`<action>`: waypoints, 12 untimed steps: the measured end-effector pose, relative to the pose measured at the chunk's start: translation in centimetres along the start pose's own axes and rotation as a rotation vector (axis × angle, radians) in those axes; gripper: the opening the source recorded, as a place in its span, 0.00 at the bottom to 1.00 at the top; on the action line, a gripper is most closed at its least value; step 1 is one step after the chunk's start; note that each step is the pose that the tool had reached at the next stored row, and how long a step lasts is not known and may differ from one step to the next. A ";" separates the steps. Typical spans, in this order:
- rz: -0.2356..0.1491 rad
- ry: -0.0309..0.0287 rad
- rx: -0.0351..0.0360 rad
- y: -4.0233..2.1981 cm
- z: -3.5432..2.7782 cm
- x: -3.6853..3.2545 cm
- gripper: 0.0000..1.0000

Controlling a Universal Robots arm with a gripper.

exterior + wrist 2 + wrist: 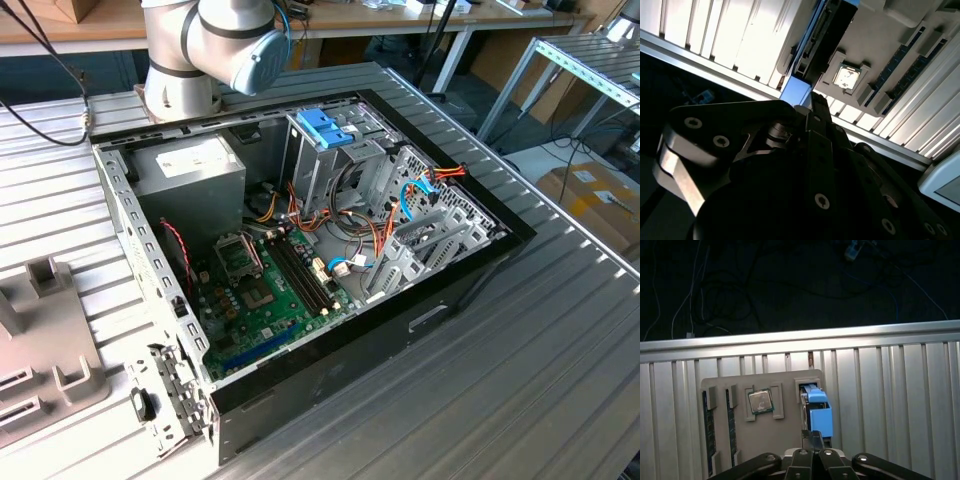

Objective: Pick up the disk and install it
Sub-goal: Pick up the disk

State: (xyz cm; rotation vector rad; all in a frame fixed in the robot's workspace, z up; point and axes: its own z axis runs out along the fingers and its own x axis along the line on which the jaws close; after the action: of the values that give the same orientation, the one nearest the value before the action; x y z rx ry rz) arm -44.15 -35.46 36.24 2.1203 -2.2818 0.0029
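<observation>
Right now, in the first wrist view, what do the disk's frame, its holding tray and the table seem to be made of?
The disk: its frame looks like light-blue plastic, matte and even in colour. The tray: probably moulded plastic, dull grey-beige, with square-cornered recesses. The table: seems to be aluminium, ribbed, with a bright metallic sheen.

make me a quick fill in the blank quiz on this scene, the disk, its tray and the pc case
1. The flat silver-grey disk has a plastic frame coloured ____.
2. It stands on edge in the flat grey tray, which also holds a square silver processor chip and ____ long dark memory sticks.
3. The black gripper by the disk has its fingers ____.
4. The black computer case on the ribbed metal table lies with its side ____.

Answers: light blue; two; shut; open
</observation>
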 end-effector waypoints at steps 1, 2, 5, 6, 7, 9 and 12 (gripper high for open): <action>0.000 0.0000 0.0000 -0.16 0.00 -0.01 0.11; 0.000 0.0000 0.0000 -0.30 0.00 -0.02 0.11; 0.000 -0.0001 0.0001 -0.90 -0.01 -0.07 0.11; 0.000 -0.0001 0.0001 -1.16 -0.02 -0.09 0.11; 0.000 0.0000 0.0000 -1.31 -0.03 -0.10 0.11; 0.000 0.0000 0.0000 -1.64 -0.03 -0.12 0.11; 0.000 0.0000 0.0000 -2.05 -0.04 -0.15 0.11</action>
State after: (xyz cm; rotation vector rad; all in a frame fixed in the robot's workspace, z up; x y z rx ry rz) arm -42.10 -35.45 36.24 2.1203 -2.2817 0.0029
